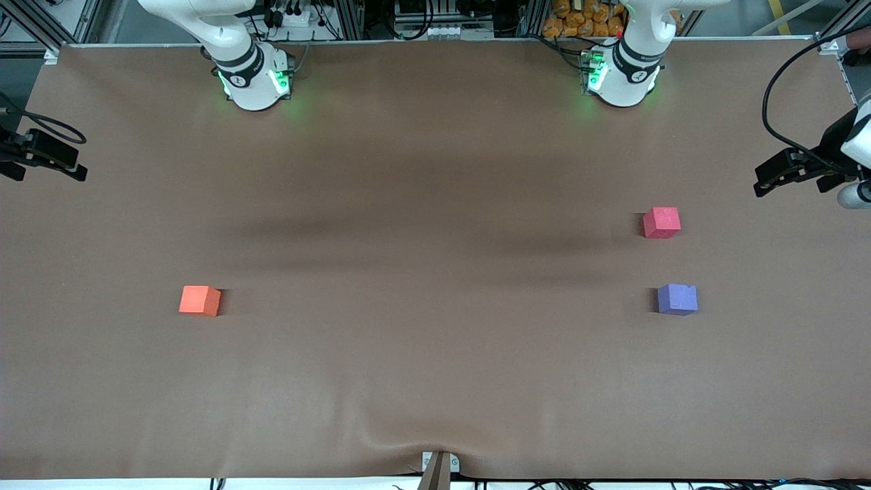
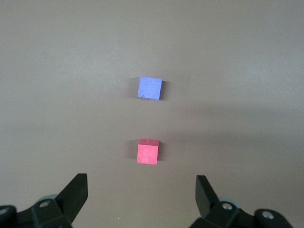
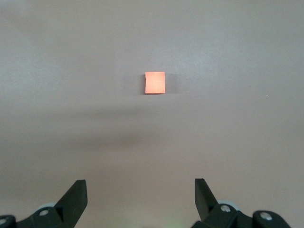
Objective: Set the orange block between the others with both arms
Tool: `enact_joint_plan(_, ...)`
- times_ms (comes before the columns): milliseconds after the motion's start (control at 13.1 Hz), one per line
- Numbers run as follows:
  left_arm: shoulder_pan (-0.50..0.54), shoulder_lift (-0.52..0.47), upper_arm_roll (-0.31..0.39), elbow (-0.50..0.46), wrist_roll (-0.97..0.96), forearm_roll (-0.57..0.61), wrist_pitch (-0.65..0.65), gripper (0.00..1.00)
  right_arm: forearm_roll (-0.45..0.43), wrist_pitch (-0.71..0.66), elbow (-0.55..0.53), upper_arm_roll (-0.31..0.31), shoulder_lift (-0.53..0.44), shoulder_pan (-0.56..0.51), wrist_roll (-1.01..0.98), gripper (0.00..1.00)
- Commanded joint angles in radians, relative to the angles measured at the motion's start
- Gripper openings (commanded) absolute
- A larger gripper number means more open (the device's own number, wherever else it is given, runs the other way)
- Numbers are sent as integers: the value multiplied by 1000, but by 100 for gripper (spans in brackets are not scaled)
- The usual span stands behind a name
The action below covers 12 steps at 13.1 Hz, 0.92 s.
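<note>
The orange block (image 1: 200, 300) (image 3: 155, 82) lies alone toward the right arm's end of the table. The two others stand toward the left arm's end: the red-pink cube (image 1: 661, 222) (image 2: 147, 152) and, nearer the front camera, the purple-blue cube (image 1: 677, 299) (image 2: 150, 88), with a gap of bare table between them. My left gripper (image 2: 141, 183) (image 1: 769, 178) hangs open high over the table's end beside the red-pink cube, holding nothing. My right gripper (image 3: 140, 187) (image 1: 68, 167) hangs open and unladen high over the table's other end, well apart from the orange block.
The brown table cover (image 1: 435, 354) has a wrinkle at its front edge by a small bracket (image 1: 439, 466). Both arm bases (image 1: 255, 78) (image 1: 619, 75) stand along the back edge. Cables and equipment sit off the table past the bases.
</note>
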Motion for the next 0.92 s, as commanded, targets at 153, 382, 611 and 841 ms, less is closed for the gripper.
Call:
enact_joint_plan(153, 5, 7, 2, 1, 26, -20, -12, 100, 4, 1, 10, 2, -12, 11, 18, 100)
enact_joint_plan(382, 5, 20, 1, 8, 24, -17, -14, 100, 4, 0, 10, 1, -12, 11, 18, 100)
enact_joint_plan(611, -1, 21, -1, 7, 19, -16, -14, 100, 2, 0, 10, 1, -12, 10, 18, 100)
enact_joint_plan(841, 3, 27, -1, 8, 21, -14, -14, 100, 2, 1, 10, -1, -10, 8, 18, 100)
